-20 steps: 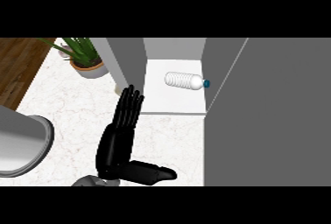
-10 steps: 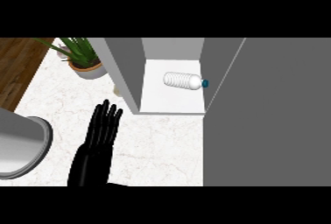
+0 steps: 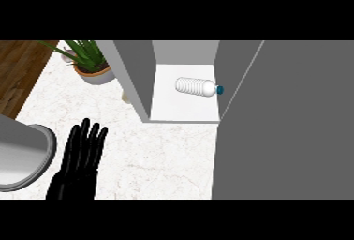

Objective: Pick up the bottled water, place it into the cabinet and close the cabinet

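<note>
Lying on its side inside the cabinet (image 3: 181,108), the bottled water (image 3: 198,86) is well apart from the flat, empty left hand (image 3: 78,159).

Left hand (image 3: 79,157) has withdrawn from the cabinet (image 3: 135,75) edge, down and leftward over the surface (image 3: 166,154); fingers straight throughout.

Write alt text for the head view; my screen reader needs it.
A clear ribbed plastic water bottle lies on its side inside the open grey cabinet. The black left hand is open over the white marble counter.
</note>
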`<state>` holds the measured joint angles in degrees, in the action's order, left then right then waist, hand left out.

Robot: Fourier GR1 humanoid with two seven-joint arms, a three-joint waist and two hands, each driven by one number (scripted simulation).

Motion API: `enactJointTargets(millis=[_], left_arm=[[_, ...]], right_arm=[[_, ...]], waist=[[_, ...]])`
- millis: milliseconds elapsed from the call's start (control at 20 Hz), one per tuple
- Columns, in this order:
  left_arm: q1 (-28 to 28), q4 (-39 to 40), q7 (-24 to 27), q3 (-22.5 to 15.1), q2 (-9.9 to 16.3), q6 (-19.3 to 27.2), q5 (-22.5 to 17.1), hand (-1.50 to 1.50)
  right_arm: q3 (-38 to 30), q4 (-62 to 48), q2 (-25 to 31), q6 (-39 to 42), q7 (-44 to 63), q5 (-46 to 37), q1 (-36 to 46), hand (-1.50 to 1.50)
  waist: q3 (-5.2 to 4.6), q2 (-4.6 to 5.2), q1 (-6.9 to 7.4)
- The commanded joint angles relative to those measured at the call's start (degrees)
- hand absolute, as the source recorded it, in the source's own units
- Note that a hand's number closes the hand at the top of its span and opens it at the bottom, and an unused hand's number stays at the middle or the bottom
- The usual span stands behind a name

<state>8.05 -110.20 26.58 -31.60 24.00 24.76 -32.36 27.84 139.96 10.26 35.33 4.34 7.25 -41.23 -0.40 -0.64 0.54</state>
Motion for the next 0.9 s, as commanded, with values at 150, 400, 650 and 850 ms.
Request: enactJointTargets(millis=[150, 400, 650, 850], left_arm=[[4.09, -3.05, 0.47, 4.39, 3.58, -2.71, -3.05, -1.5], [8.1, -4.25, 1.88, 3.88, 5.38, -5.27, -3.25, -1.5], [9.48, -4.0, 3.05, 7.5, 6.86, -7.42, -5.27, -1.5], [10.83, -5.06, 3.01, 8.86, 8.3, -9.28, -6.65, -1.5]], right_arm=[[15.57, 9.28, -4.16, -3.69, 10.0, -16.46, 8.06, 1.5], [19.2, 5.41, -8.65, -6.47, 14.31, -19.54, 15.82, 1.5], [21.27, 2.51, -9.98, -10.71, 18.92, -20.98, 23.61, 1.5], [21.82, 0.12, -9.97, -14.63, 21.25, -20.67, 29.98, 1.5]], waist=[[-0.16, -0.06, 0.65], [-0.16, -0.32, 1.12], [-0.21, -0.22, 0.84], [-0.25, -0.21, 1.36]])
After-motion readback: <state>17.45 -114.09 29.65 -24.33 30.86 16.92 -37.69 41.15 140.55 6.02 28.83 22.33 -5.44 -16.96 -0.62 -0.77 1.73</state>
